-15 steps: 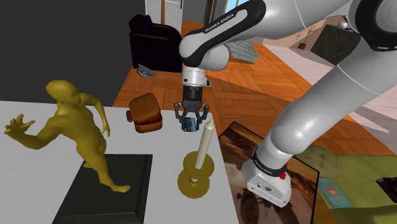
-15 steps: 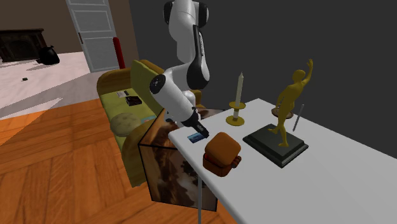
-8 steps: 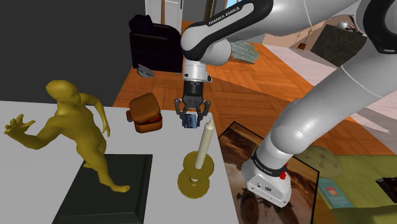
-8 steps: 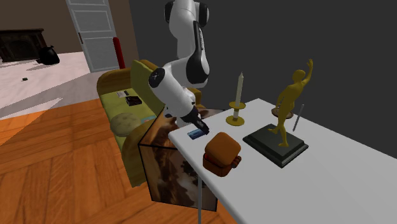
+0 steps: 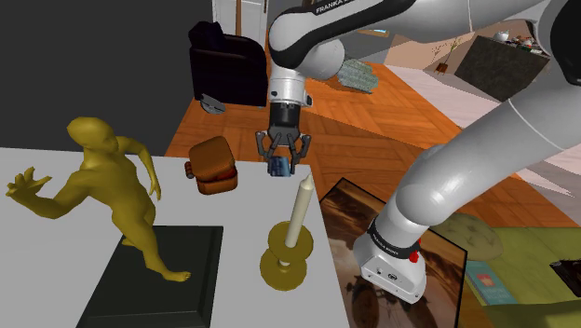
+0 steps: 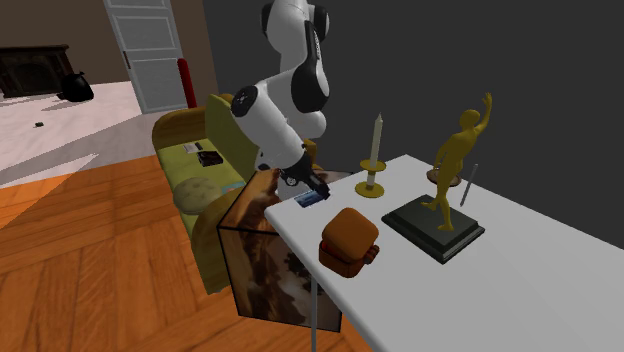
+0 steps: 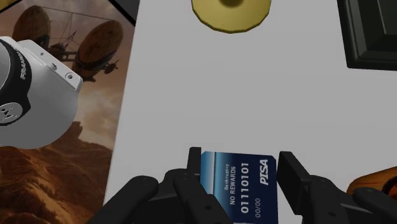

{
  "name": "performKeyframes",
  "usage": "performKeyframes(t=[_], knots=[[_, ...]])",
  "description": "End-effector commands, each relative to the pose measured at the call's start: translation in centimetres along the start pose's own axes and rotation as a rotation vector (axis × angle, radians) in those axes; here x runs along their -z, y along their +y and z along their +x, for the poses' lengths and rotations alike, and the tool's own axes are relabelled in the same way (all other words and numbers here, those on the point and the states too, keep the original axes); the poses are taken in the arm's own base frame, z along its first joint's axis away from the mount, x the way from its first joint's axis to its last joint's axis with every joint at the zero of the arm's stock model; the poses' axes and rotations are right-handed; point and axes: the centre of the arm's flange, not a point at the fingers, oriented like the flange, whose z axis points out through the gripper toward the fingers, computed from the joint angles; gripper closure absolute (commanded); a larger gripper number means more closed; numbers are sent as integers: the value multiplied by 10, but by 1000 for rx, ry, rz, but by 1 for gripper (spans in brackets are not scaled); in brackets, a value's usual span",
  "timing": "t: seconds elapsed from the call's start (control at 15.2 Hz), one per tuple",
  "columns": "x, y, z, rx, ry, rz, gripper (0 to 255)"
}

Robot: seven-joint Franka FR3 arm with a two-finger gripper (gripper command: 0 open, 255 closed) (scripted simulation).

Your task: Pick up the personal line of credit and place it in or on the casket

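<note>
My black gripper (image 5: 280,165) (image 6: 310,192) (image 7: 236,184) is shut on a blue credit card (image 7: 240,188) (image 5: 280,167) (image 6: 309,199) printed "NO REWARDS", held above the white table (image 5: 56,177) near its edge. The card stands between the two fingers (image 7: 191,175), lifted off the surface. The casket is a small orange-brown chest (image 5: 212,164) (image 6: 348,240) with a rounded lid, closed, resting on the table to the shoulder view's left of the gripper. An orange edge of the chest (image 7: 375,184) also shows beside the gripper in the wrist view.
A yellow candlestick (image 5: 289,252) (image 6: 372,182) with a pale candle stands close in front of the gripper. A golden statue (image 5: 102,186) (image 6: 455,160) on a dark base (image 5: 154,280) fills the table's near side. The robot's stand (image 6: 262,262) carries an airship picture.
The gripper has risen with the card in it, lifting it higher above the table over the last second.
</note>
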Motion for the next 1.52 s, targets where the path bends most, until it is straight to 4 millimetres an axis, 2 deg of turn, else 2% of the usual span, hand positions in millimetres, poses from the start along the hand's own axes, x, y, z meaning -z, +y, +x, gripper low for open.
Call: performKeyframes(t=[0.0,1.25,1.45], knots=[[9,1,-5,0,0,0,255],[90,1,-59,0,0,0,255],[94,-39,-59,0,0,0,255]])
